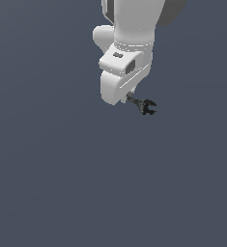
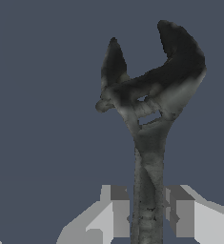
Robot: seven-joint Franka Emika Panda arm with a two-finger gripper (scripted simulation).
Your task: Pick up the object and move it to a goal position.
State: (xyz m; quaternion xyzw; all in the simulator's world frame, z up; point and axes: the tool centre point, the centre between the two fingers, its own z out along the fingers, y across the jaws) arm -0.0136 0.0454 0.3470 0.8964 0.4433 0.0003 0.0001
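Clamped between my gripper's [image 2: 149, 214] two grey fingers [image 2: 118, 212] is the handle of the object [image 2: 149, 114], its forked black head pointing away from the wrist camera. From the exterior view I see that one tool [image 1: 143, 104] jutting from under the single white arm [image 1: 124, 58], toward the exterior view's right. Around it I see only a plain dark blue-grey surface [image 1: 52, 183].

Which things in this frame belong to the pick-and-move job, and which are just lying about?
Belongs to the job:
- wrench-like tool, handle clamped between the fingers
- claw, shut on the tool's handle

Just lying about:
- nothing else visible; only the plain grey background
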